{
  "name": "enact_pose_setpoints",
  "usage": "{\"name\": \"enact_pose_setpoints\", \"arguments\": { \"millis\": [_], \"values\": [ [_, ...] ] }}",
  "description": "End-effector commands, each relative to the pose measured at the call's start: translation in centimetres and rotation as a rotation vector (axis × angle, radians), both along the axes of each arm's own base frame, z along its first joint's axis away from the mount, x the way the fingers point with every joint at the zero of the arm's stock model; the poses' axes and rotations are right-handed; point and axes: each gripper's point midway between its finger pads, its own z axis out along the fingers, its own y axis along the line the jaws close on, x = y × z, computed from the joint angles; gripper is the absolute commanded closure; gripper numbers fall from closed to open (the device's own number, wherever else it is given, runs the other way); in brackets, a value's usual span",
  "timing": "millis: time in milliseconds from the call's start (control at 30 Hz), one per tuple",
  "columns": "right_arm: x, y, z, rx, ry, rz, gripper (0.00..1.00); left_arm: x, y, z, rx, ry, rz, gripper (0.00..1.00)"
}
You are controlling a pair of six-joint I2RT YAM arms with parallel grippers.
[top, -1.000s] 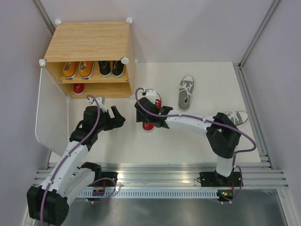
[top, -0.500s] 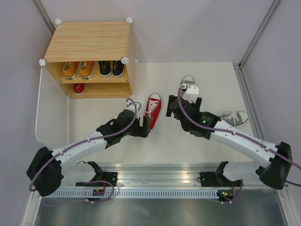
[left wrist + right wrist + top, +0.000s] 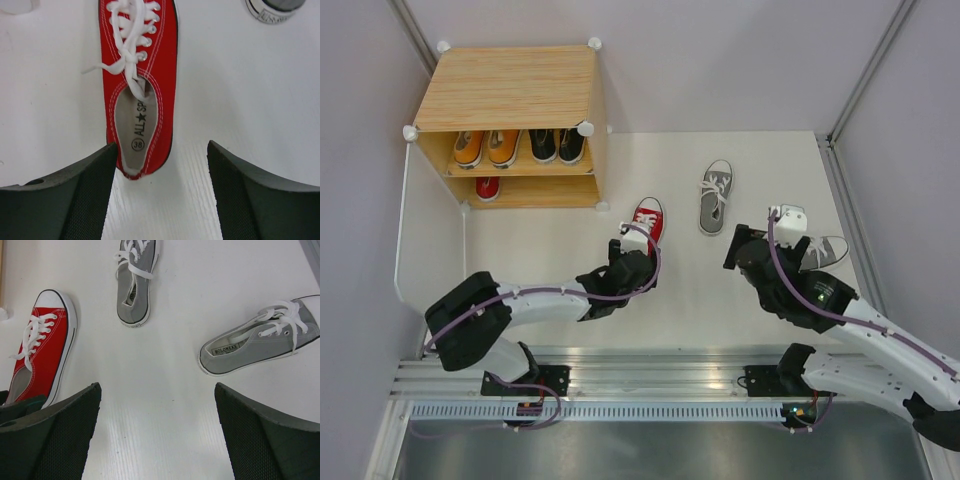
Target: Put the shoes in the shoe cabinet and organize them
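**Closing on the red shoe's heel**

The left pincer (image 3: pixel 161 150) stands wide open and holds nothing. The heel of the loose red shoe (image 3: pixel 137 85) sits between its fingers, closer to one finger than the other. That shoe rests sole-down on the desk (image 3: pixel 720 290), toe towards the back wall, near the shoe cabinet's front right corner.

To do this well, I would first shift the pincer sideways until the heel is centred, so both pads meet the canvas together and the shoe does not swivel. Reaching a little further along the sides, short of the loose lace end, should give a firmer hold.

The other red shoe (image 3: pixel 487 187) lies at the left of the lower shelf, so the spot beside it looks like the natural target. The upper shelf carries the orange pair (image 3: pixel 485 148) and black pair (image 3: pixel 557 145).

The right pincer (image 3: pixel 157 390) is fully open and empty above the desk. Two grey shoes (image 3: pixel 134 285) (image 3: pixel 260 342) lie ahead of it. It is best kept clear of the left arm's path.
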Motion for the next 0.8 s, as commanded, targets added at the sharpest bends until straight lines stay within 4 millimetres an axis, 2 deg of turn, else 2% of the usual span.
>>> {"name": "enact_pose_setpoints", "arguments": {
  "millis": [0,100,233,433,767],
  "values": [
    [-0.9,-2.0,0.3,-0.021,-0.005,-0.045,0.02,2.4,-0.2,1.6,-0.077,-0.137,0.113,0.25],
    [-1.3,-2.7,0.4,-0.033,0.003,-0.054,0.02,2.7,0.3,0.8,-0.069,-0.157,0.139,0.27],
    [-1.8,-3.3,0.3,-0.032,0.007,-0.056,0.02,3.1,-0.2,0.0,-0.064,-0.180,0.129,0.30],
    [-1.4,-2.7,0.5,-0.042,0.006,-0.038,0.02,3.2,0.0,-2.0,-0.028,-0.167,0.139,0.35],
    [-1.1,-1.9,-0.7,-0.074,0.038,-0.020,0.02,3.0,0.4,-4.9,0.004,-0.115,0.177,0.34]
  ]
}}
